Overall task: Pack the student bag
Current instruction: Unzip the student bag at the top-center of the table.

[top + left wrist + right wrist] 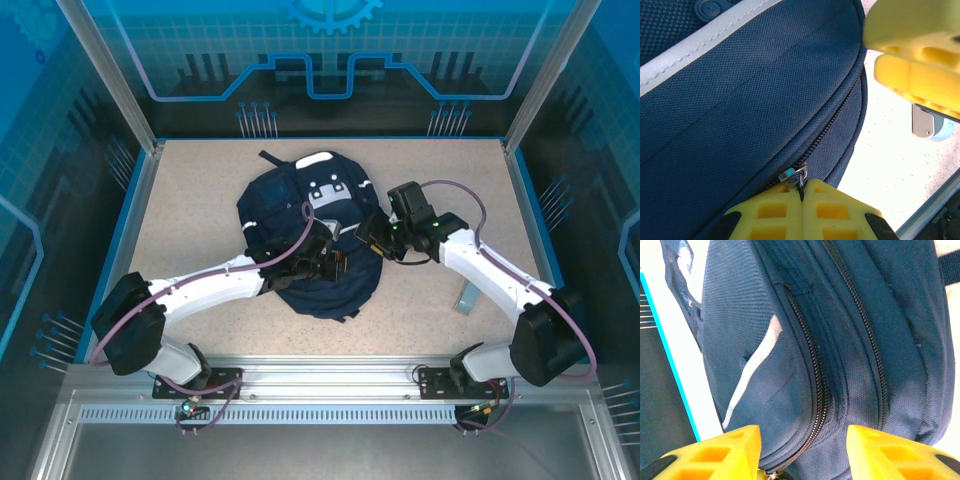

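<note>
The student bag, navy blue with white stripes and a white patch, lies flat in the middle of the table. My left gripper rests at its near right side. In the left wrist view, its yellow fingers are shut on the small metal zipper pull at the end of a zipper line. My right gripper faces the bag's right edge. It stands open, its two yellow fingertips apart on either side of a closed zipper on the bag's bulging side.
A small grey and light-blue object stands on the speckled tabletop right of the bag, also seen in the left wrist view. Blue-rimmed walls and metal posts enclose the table. An aluminium rail runs along the near edge.
</note>
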Controlling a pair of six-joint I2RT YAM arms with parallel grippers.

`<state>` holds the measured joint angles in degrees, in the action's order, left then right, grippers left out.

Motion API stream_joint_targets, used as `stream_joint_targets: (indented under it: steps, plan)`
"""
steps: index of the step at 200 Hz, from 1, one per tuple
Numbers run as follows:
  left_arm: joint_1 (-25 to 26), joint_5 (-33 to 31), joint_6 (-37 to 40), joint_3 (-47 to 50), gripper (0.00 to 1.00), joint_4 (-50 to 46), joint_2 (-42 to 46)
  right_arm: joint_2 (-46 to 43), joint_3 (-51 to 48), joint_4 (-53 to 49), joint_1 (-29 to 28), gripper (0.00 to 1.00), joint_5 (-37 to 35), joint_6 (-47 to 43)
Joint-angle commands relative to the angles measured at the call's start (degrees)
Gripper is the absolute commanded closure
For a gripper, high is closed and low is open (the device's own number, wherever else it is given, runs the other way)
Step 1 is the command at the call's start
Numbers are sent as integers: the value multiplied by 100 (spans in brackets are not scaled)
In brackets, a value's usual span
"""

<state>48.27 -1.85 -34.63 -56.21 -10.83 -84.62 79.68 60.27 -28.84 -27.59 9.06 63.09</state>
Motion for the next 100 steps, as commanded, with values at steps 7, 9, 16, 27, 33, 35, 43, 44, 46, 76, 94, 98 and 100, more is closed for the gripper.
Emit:
stream_joint_targets:
  steps: [7,9,16,27,33,35,43,44,46,76,94,98,100]
  plan:
    - [71,81,131,-244,100,210,20,338,152,58,-98,56,205,-68]
    - [69,75,128,-242,100,208,19,349,152,59,-97,56,211,-64]
    - [68,50,131,-227,100,168,33,391,152,76,-97,59,223,-69]
    - [73,-19,132,-203,100,70,79,442,173,59,-97,64,206,-99]
    - [68,-72,124,-190,100,-24,115,458,187,34,-97,68,166,-112]
    - [68,-95,124,-183,100,-62,126,460,191,25,-93,70,155,-119]
    - [68,-190,113,-130,100,-206,186,469,187,-5,-78,78,91,-145]
    - [68,-196,114,-120,100,-220,197,474,187,-11,-79,78,85,-147]
    - [68,-225,117,-101,100,-254,215,477,196,-26,-77,79,60,-148]
    - [24,-576,194,440,100,-758,661,489,248,-281,-1,87,-344,-224]
    - [-107,-725,169,822,100,-1097,1095,505,341,-408,34,90,-568,-288]
    - [-138,-754,160,916,100,-1165,1204,514,356,-426,35,91,-607,-309]
    - [-152,-762,159,959,100,-1202,1260,518,365,-440,41,91,-620,-313]
